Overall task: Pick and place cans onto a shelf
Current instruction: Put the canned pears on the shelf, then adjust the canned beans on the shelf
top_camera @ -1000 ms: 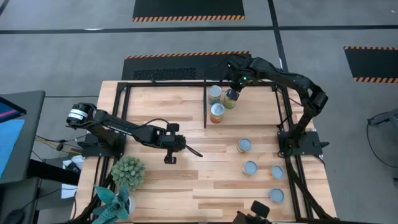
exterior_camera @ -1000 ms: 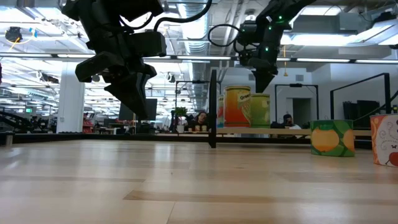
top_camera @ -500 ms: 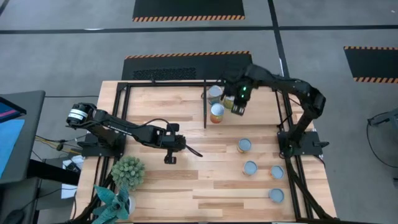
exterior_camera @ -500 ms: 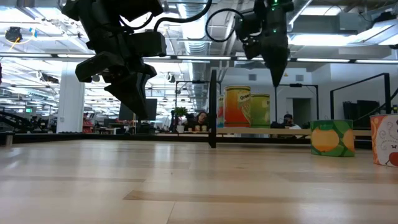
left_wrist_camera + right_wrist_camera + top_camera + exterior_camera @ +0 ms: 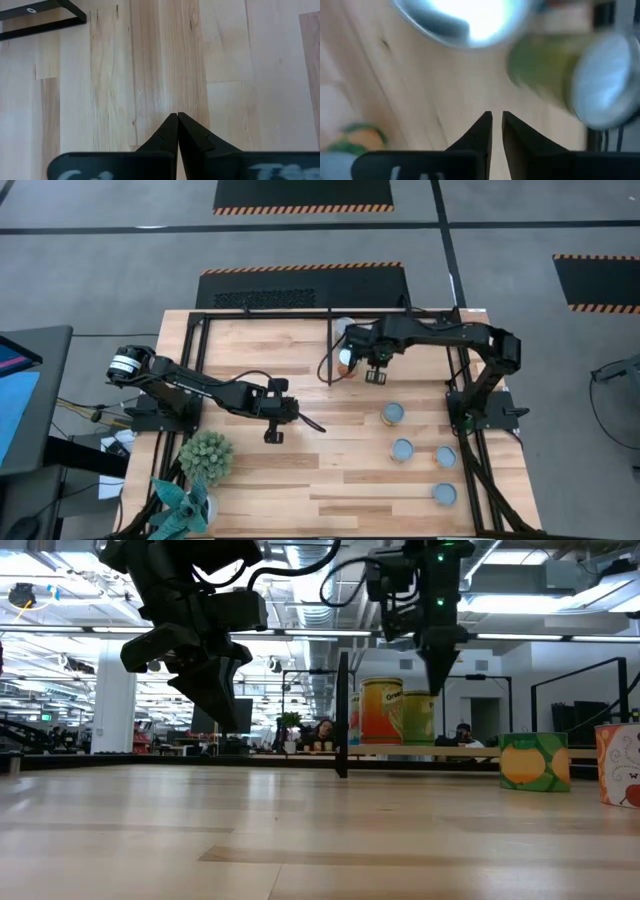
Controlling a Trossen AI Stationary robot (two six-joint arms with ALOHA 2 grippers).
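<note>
We see the right gripper out over the wood inside the shelf, just right of the central divider bar and toward the far side of the table. Its fingers stand nearly together with only a thin slit between them, and they pinch nothing; bare planks lie in front of the tips. In the low view this gripper hangs point-down above the cans placed on the shelf, clear of their tops.

From above, the right arm hides most of the placed cans; one silver top shows at the far edge and an orange-labelled can peeks out beside the divider. The low view shows a yellow-orange can with a green one just behind it to the right. How many stand there in all we cannot tell.

Four more cans wait on the right part of the table, near side of the shelf area: one, one, one and the nearest.

The left gripper rests low over the middle of the table, its fingers pressed together on nothing. A potted plant sits at the near left.
</note>
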